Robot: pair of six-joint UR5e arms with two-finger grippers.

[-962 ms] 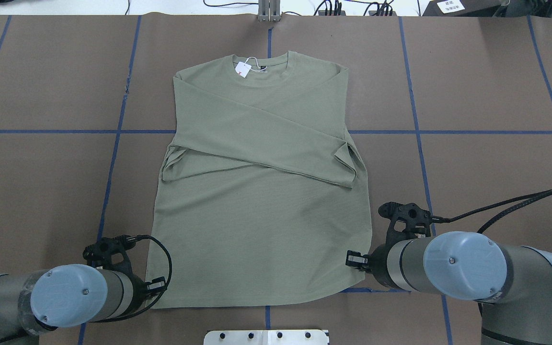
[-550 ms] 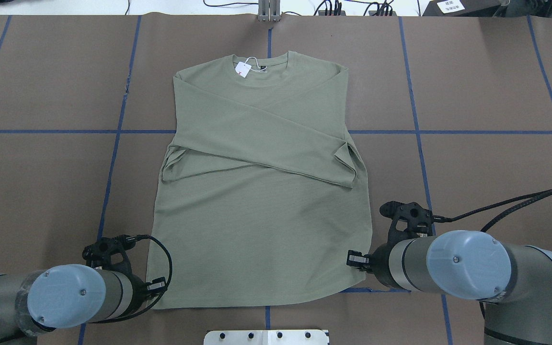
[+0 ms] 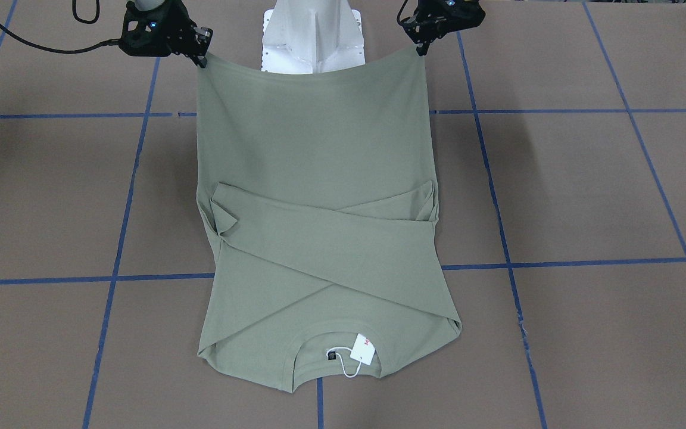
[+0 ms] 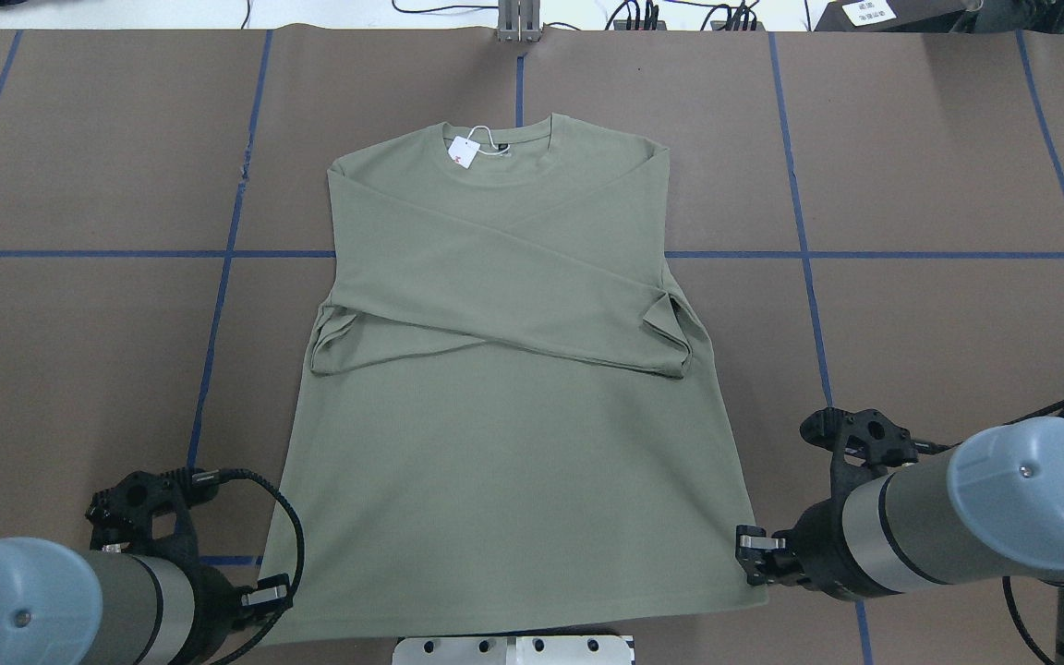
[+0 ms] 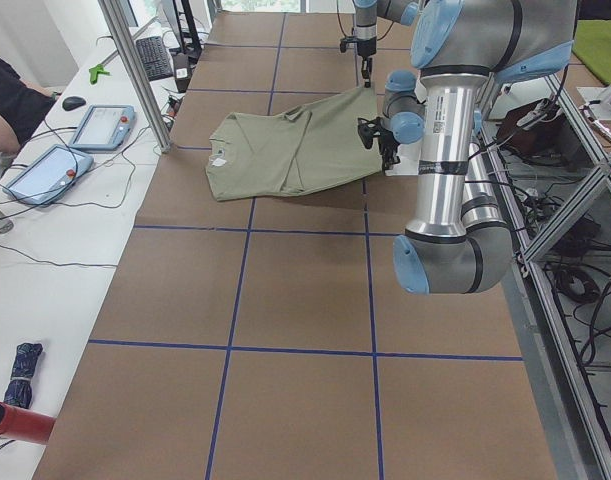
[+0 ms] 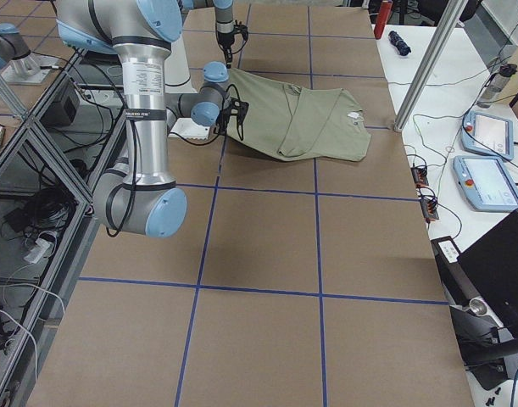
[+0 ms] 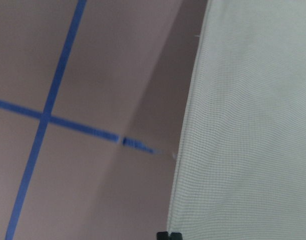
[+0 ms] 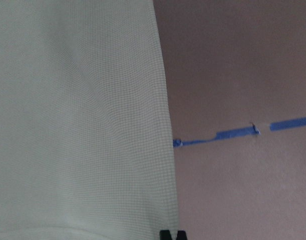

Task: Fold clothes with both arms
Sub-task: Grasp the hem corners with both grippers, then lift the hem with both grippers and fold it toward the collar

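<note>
Both hem corners pinched, near end of the shirt lifted ready to fold.

At my left, the black two-finger left gripper (image 4: 262, 591) is closed on one corner of the near hem (image 3: 313, 72) of the sage-green long-sleeved knit shirt (image 4: 504, 462). The shirt sits mid-way across the brown paper-covered table (image 4: 79, 369), with its collar and small white hang tag (image 4: 464, 151) at the far end and its crossed sleeves (image 4: 495, 286) laid over the chest, I judge to keep them inside the fold. At my right, the black right gripper (image 4: 752, 554) is clamped on the other corner. The side views show the hem raised off the table, spread taut between the grippers so that it can carry over evenly.
</note>
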